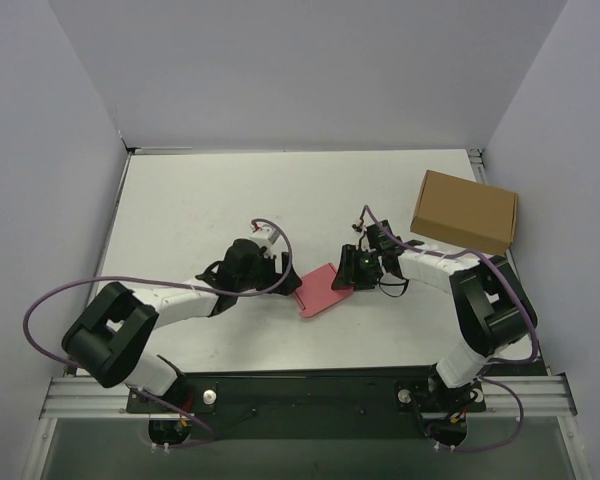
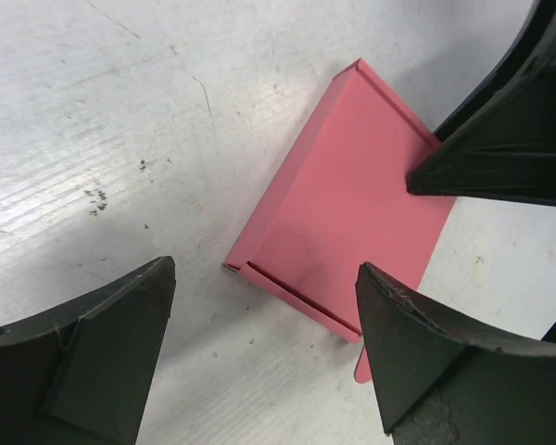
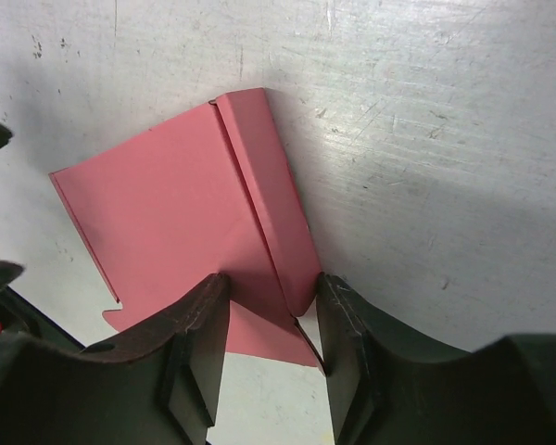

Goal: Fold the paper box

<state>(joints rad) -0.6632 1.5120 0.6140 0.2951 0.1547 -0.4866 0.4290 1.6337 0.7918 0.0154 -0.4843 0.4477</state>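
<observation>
1. Top external view: paper box (image 1: 323,291) lies on the table (image 1: 200,200), slightly in front of the middle, between the two arms. Brown box (image 1: 465,211) sits well apart at the far right, untouched.
2. Paper box reads as a shallow pink box already. Side walls stand, but it is not fully closed.
3. Right wrist view: one long flap (image 3: 271,209) along the box's side is creased and lifted off the table. A thin lip also shows along the opposite edge.
4. Left wrist view: another narrow lip runs along the edge nearest that camera. A small tab pokes out at the corner beneath it. The main panel lies flat.
5. Right pincer (image 1: 352,275): its fingers (image 3: 196,357) sit on either side of the raised flap's near end, about half closed, with one finger against the flap's outer face. I cannot tell whether they already pinch the card.
6. Left pincer (image 1: 283,268): its fingers (image 2: 93,362) are spread wide and hold nothing. It hovers over the box's corner on the side opposite the right pincer.
7. Judgement: late stage. The box has its form and the end flaps are being closed.
8. Judged left to do: tuck the tabs and close the ends.
</observation>
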